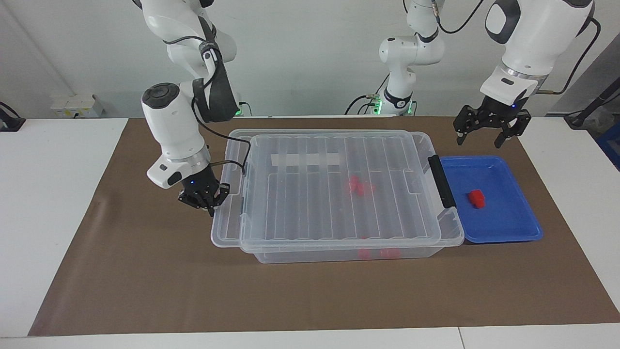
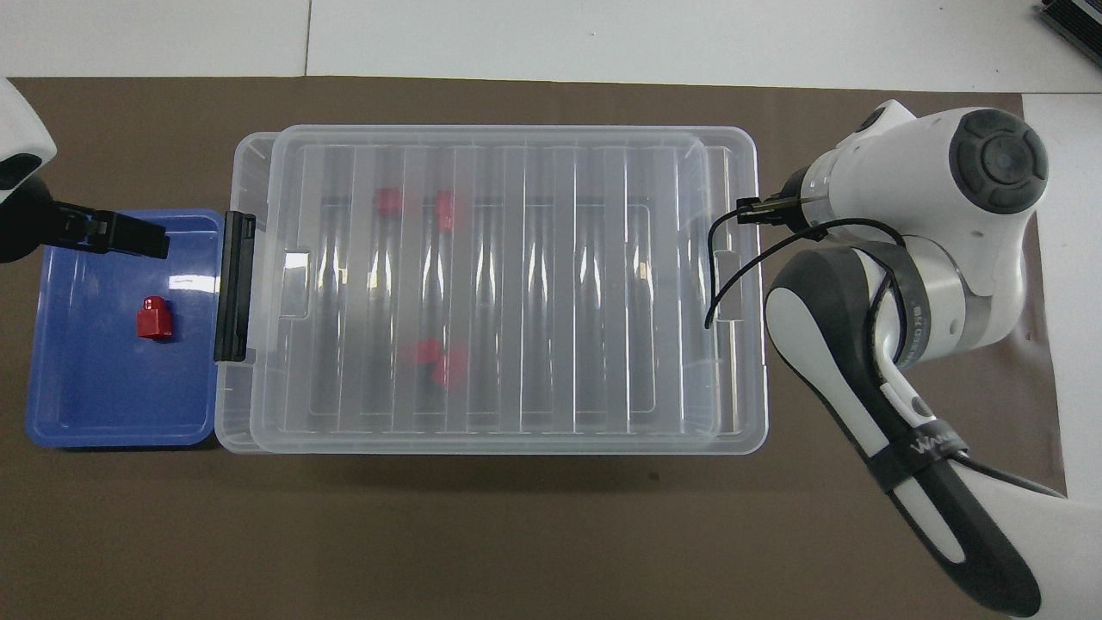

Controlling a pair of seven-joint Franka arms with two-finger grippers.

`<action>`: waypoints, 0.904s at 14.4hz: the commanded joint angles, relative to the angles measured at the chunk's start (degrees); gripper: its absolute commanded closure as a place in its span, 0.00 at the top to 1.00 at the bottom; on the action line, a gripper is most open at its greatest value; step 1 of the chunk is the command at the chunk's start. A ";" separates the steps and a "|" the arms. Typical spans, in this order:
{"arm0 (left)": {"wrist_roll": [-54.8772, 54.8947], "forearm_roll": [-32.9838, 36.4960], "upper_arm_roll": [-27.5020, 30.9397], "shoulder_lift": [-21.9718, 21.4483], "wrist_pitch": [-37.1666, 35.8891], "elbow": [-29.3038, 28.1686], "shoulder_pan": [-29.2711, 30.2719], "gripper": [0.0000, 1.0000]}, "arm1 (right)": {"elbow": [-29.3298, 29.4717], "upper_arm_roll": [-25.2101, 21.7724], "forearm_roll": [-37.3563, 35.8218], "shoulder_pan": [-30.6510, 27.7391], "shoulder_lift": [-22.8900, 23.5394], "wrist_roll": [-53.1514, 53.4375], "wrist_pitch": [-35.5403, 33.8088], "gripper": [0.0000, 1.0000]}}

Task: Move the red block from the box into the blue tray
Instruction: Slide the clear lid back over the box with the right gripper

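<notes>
- On the table (image 1: pixel 58 203), over a brown mat (image 1: pixel 145 271), sits the box (image 1: pixel 334 194), clear plastic, its ribbed lid (image 2: pixel 499 284) lying on top and a black clip (image 1: pixel 441 181) at the end toward the left arm.
- Touching that clip end of the box lies the blue tray (image 1: pixel 508 228), at the left arm's end of the table.
- Red block (image 1: pixel 476 198): rests on the tray floor near its middle, free of either end effector.
- Other red pieces (image 2: pixel 439 362): seen blurred through the lid, inside the box; two more (image 2: pixel 417 205) lie farther from the robots.
- Left end effector (image 1: pixel 481 134): raised above the tray's edge farthest from the robots, fingers spread wide apart and holding nothing.
- Right end effector (image 1: pixel 207 199): low at the box end toward the right arm, pointing down just beside the lid's rim; its fingers are closed; whether they touch the rim cannot be told.
- In the overhead view the right arm's end effector shows at the box end, and only one finger of the left end effector (image 2: pixel 112 232) shows over the tray.
</notes>
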 commanded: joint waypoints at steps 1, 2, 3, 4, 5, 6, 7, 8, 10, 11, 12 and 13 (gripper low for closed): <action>0.20 -0.07 1.34 1.89 -2.86 2.32 -1.42 1.00 | -1.39 0.15 1.23 1.46 -1.02 2.93 -0.96 0.00; 0.12 0.11 1.34 2.24 -3.22 3.02 -1.42 1.00 | -1.39 0.15 1.23 1.63 -1.02 3.29 -0.96 0.00; 0.12 0.20 1.26 2.25 -3.31 3.29 -1.34 1.00 | -1.39 0.15 1.23 1.72 -1.02 3.29 -0.96 0.00; 0.03 0.11 1.17 2.07 -3.31 3.29 -1.34 1.00 | -1.39 0.15 1.23 1.72 -1.02 3.29 -1.05 0.00; 0.11 0.11 1.17 1.98 -3.31 3.29 -1.34 1.00 | -1.39 0.15 1.32 1.72 -1.02 3.29 -1.05 0.00; 0.12 0.11 1.17 1.55 -3.22 3.03 -1.16 1.00 | -1.39 0.15 1.23 1.72 -1.02 3.29 -1.05 0.00; 0.12 0.11 1.17 1.28 -3.40 2.94 -1.07 1.00 | -1.39 0.15 1.23 1.72 -1.02 3.29 -1.05 0.00; 0.12 0.11 1.17 0.50 -3.40 2.68 -1.07 1.00 | -1.39 0.15 1.23 1.72 -1.02 3.29 -1.05 0.00; 0.03 0.11 1.17 -0.12 -3.40 2.33 -1.07 1.00 | -1.39 0.15 1.23 1.81 -1.20 3.47 -1.05 0.00; 0.03 0.11 1.17 -0.39 -3.40 1.98 -1.16 1.00 | -1.39 0.24 1.23 1.81 -1.20 3.99 -1.22 0.00; 0.11 0.11 1.17 -0.56 -3.40 1.80 -1.25 1.00 | -1.39 0.24 1.23 2.33 -1.20 4.17 -1.31 0.00; 0.12 0.11 1.17 -0.57 -3.31 1.80 -1.25 1.00 | -1.31 0.15 1.23 2.51 -1.20 4.35 -1.23 0.00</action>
